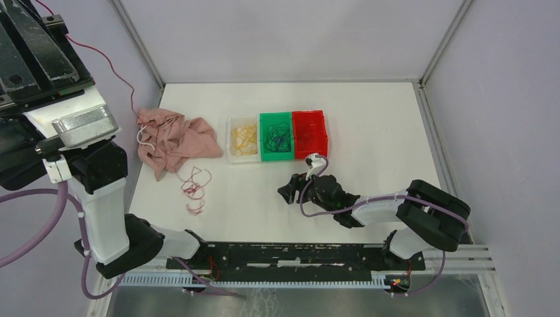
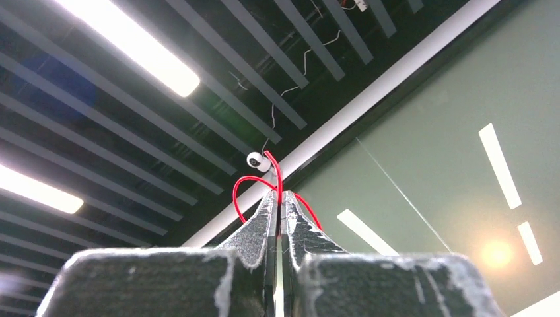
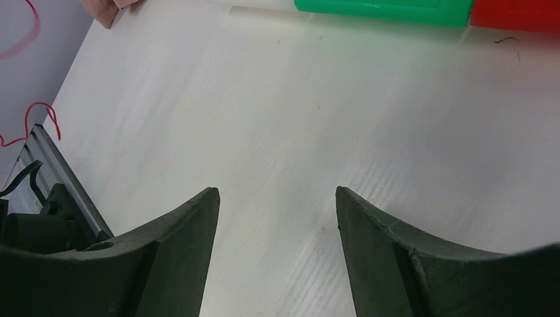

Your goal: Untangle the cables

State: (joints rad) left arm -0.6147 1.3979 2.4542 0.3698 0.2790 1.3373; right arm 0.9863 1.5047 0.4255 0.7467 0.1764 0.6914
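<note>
Two bins [image 1: 276,117] hold yellow cables [image 1: 243,137], dark cables [image 1: 277,139] — left pincer [image 2: 280,197] clamps red cable [image 2: 236,191], right pincer [image 3: 276,191] gapes.

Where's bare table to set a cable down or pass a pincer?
Free: table right of the red bin to the edge; strip behind the bins; middle front between the loose red cables and the right pincer. Crowded: far left, pink cloth with the red cables just in front.

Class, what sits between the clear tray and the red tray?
The green tray, holding dark cables, sits between them; the top external view shows it.
</note>
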